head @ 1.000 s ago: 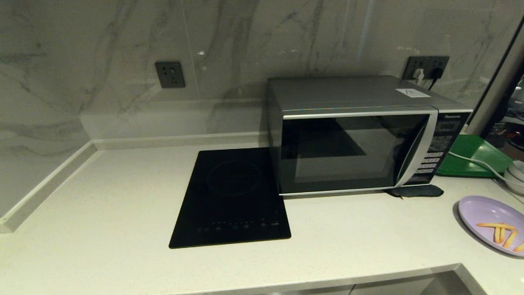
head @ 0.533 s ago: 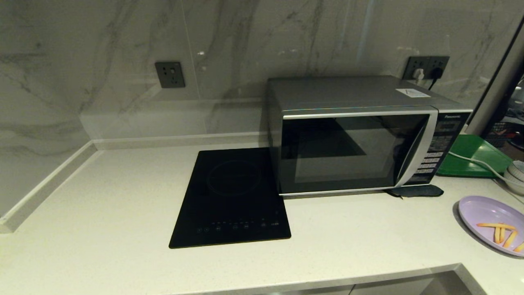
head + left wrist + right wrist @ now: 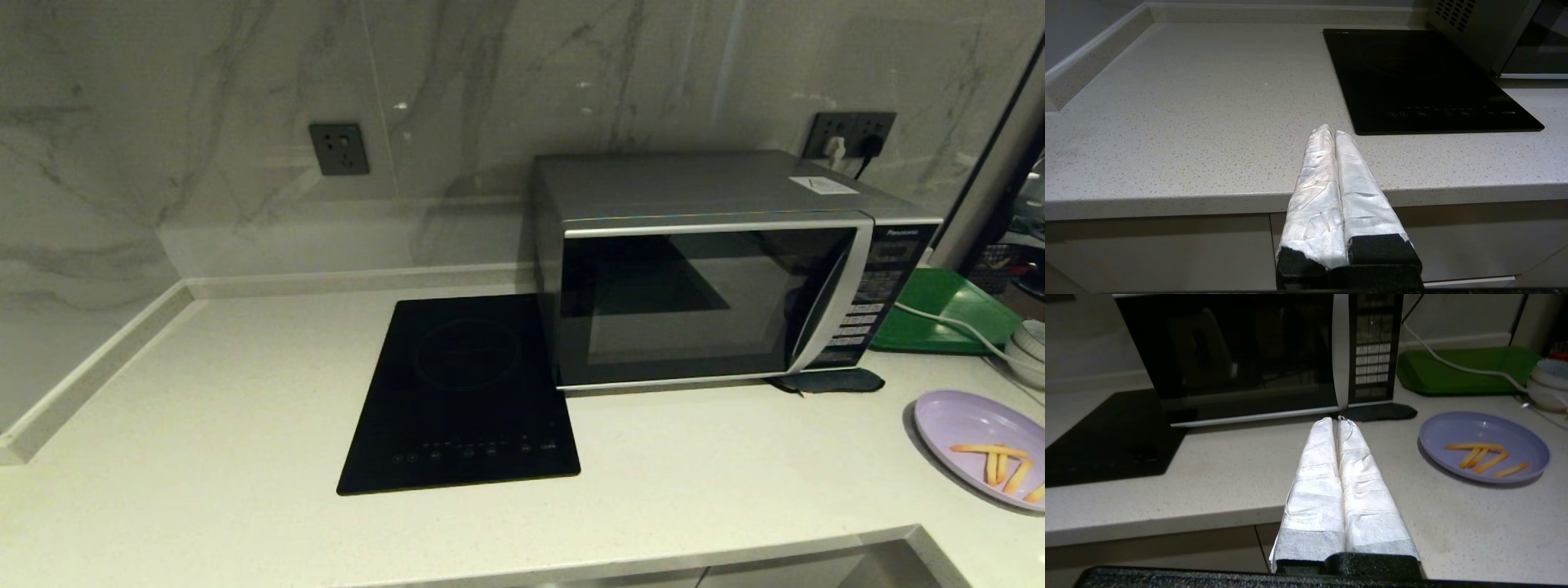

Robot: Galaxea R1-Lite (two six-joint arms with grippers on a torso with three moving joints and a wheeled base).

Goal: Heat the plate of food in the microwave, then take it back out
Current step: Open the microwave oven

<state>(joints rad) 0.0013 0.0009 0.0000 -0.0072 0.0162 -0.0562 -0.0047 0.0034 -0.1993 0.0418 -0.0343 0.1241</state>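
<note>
The silver-grey microwave (image 3: 718, 269) (image 3: 1257, 355) stands on the counter at the right, its dark glass door closed. The lavender plate of food (image 3: 976, 445) (image 3: 1484, 446) lies on the counter at the far right, in front of the microwave's button panel side, with several orange fry sticks on it. My right gripper (image 3: 1336, 421) hovers at the counter's front edge, facing the microwave, left of the plate, shut and empty. My left gripper (image 3: 1330, 131) is over the front edge, left of the cooktop, shut and empty. Neither gripper appears in the head view.
A flat black induction cooktop (image 3: 461, 392) lies left of the microwave. A green tray (image 3: 939, 314) with a white cable (image 3: 951, 327) across it sits right of the microwave; white bowls (image 3: 1030, 347) stand beside it. A dark pad (image 3: 829, 380) lies under the microwave's front corner.
</note>
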